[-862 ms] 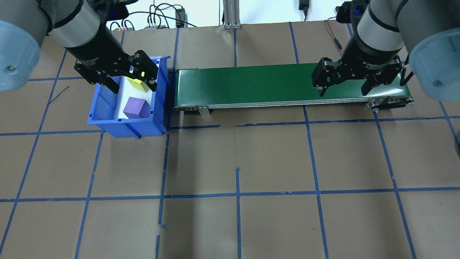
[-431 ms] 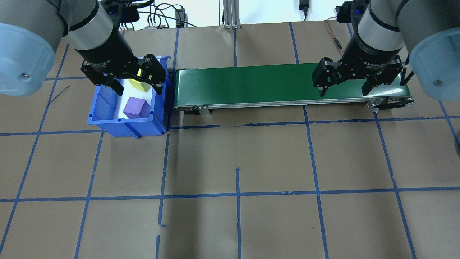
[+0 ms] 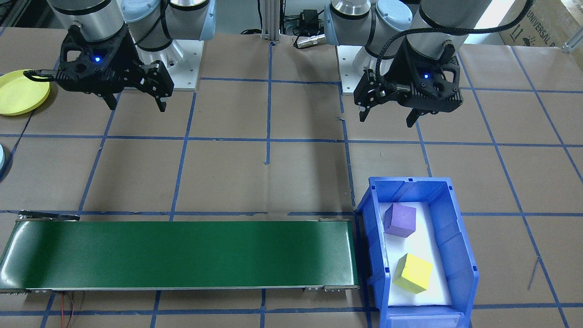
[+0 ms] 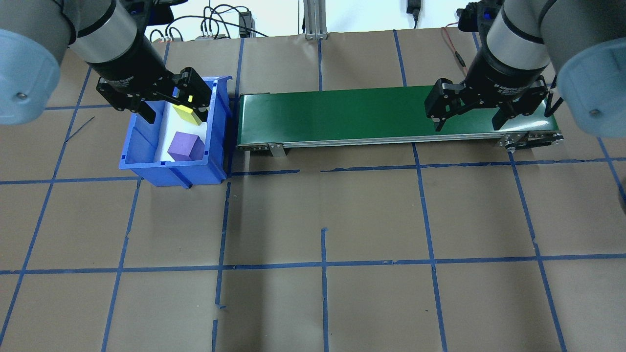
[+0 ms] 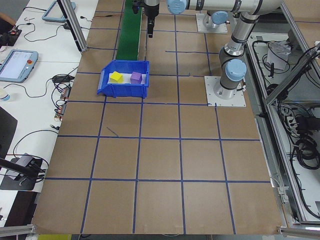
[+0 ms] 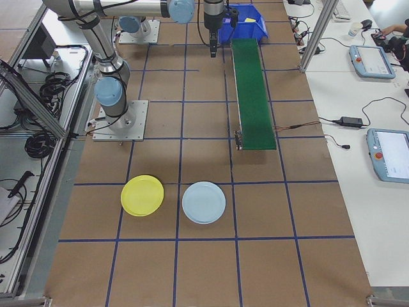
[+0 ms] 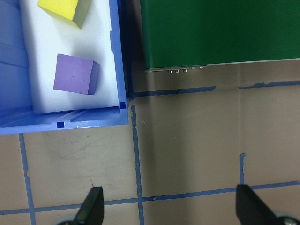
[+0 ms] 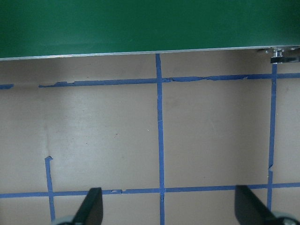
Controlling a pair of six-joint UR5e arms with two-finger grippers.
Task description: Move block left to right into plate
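Left gripper (image 4: 172,103) shifted back over table beside blue bin (image 3: 460,255), jaws open, empty; yellow block (image 3: 413,272) ungrasped. Right gripper (image 4: 468,115) jaws open.

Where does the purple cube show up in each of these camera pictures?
Front-facing: purple cube in the blue bin, lower right.
Overhead: upper left, in the bin.
Exterior left: upper left, small.
Exterior right: not visible.
Left wrist: upper left.
Right wrist: not in it.
Shared landmark: the blue bin.
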